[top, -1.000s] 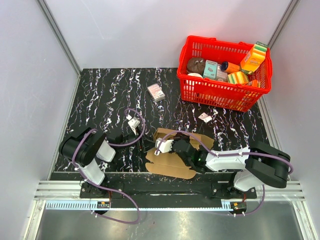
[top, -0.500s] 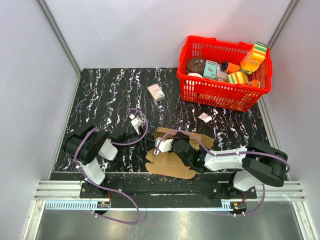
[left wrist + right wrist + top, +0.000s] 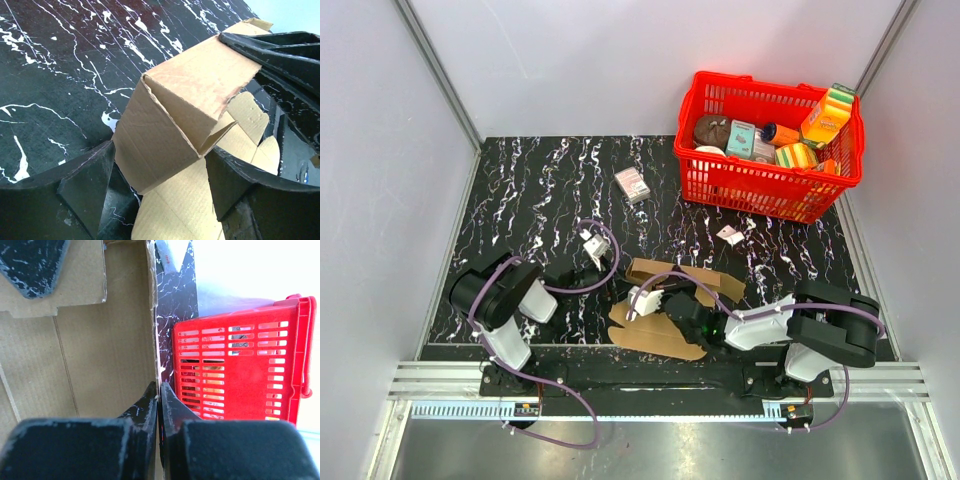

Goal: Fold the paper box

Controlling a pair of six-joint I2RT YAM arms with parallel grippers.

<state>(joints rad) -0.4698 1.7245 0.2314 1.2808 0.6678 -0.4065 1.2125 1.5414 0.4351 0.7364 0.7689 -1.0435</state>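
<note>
I see my left gripper (image 3: 159, 162) gaping wide astride a raised fold of the paper box (image 3: 185, 95), mid-frame; right gripper (image 3: 159, 390) nearly closed, pinching its panel edge.

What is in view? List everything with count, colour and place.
paper box: one, brown, near table edge between the arms, partly folded
basket: one, red, far right corner
grocery packs: several, mixed colours, in the basket
small carton: one, white and pink, mid-table beyond the box
white scrap: one, in front of the basket
table: one, black with white veins
left arm: one, black and white, jaws open astride the box corner
right arm: one, black and white, jaws shut on a box edge
</note>
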